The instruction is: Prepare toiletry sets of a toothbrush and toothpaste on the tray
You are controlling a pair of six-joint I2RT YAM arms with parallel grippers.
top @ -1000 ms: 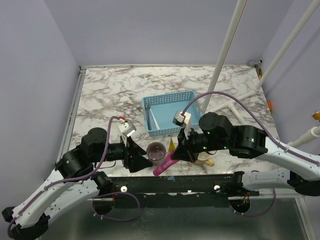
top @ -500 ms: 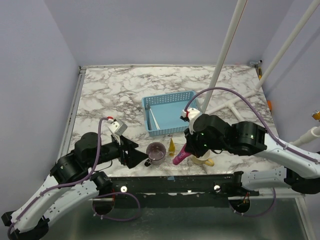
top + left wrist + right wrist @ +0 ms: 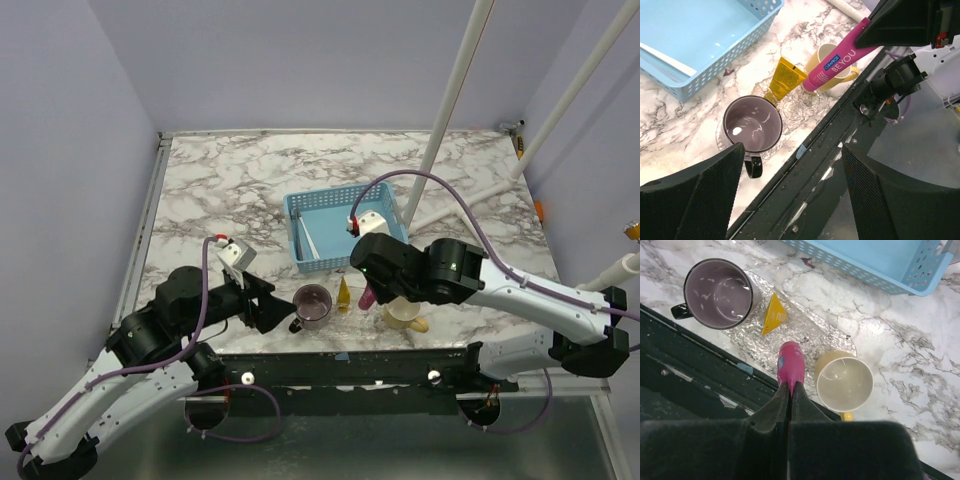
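White arms (image 3: 530,295), black joints (image 3: 180,300), purple cables (image 3: 405,173).

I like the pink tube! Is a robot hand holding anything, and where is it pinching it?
The right gripper pinches the pink tube by its thin top end. The left gripper is open, holding nothing.

One end of the pink tube (image 3: 791,366), hidden inside the right end effector (image 3: 790,386).

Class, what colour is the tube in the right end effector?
The tube is pink; left wrist view shows it best.
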